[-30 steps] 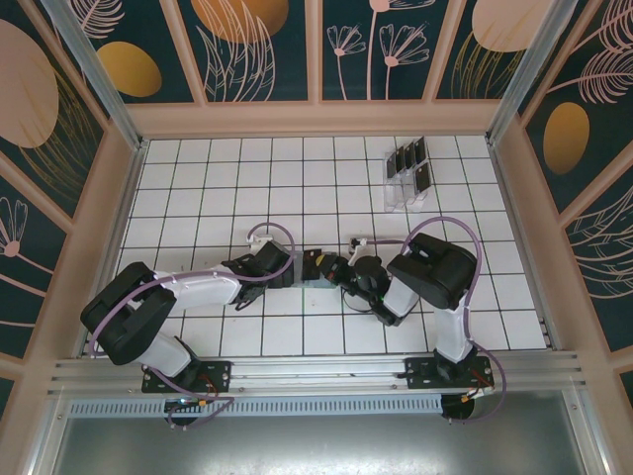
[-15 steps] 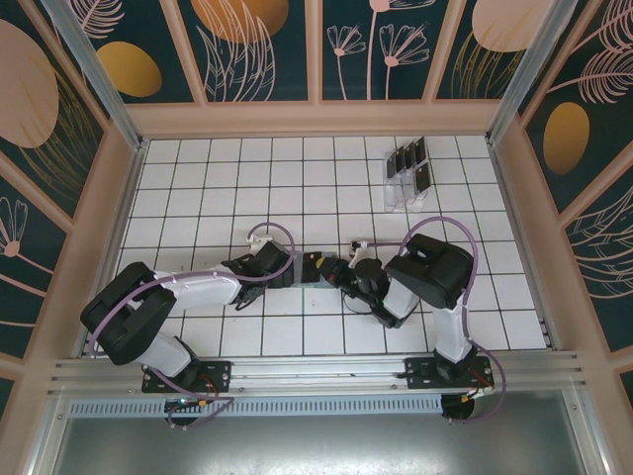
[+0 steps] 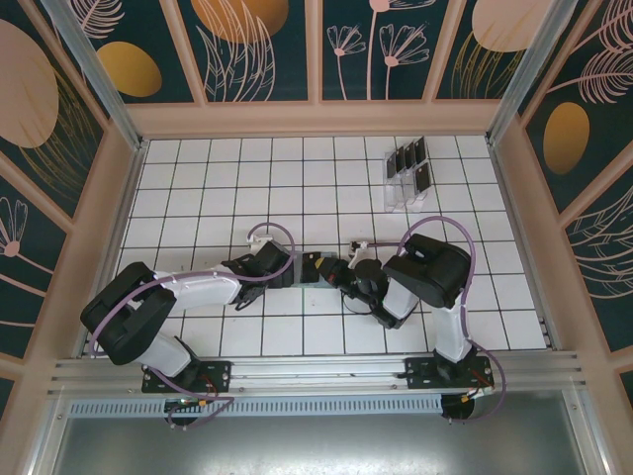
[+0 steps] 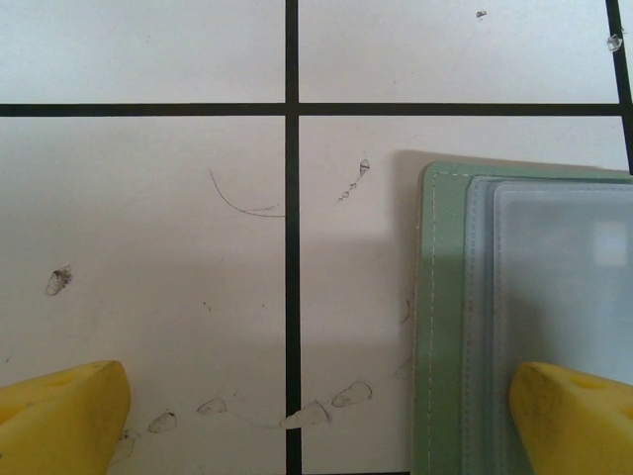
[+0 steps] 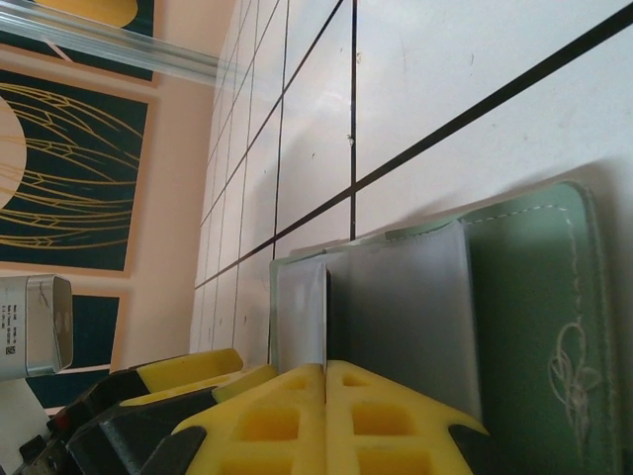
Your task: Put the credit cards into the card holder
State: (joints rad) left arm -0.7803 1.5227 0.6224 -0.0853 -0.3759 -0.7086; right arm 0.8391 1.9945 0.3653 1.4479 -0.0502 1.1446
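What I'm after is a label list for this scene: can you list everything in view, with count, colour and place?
card holder: one, sage green, lying open with frosted sleeves, mid-table between the pincers
credit cards: several, dark, in the rack
rack: one, clear plastic, far right of the table
table: one, white tiles with black lines
walls: dark teal panels with gold and pink plant prints, around the table
left arm: one, black and pale grey, purple cable, near left
right arm: one, same colours, near right
left pincer: yellow fingers, open, one finger over the sleeves
right pincer: yellow fingers, shut, over the sleeves
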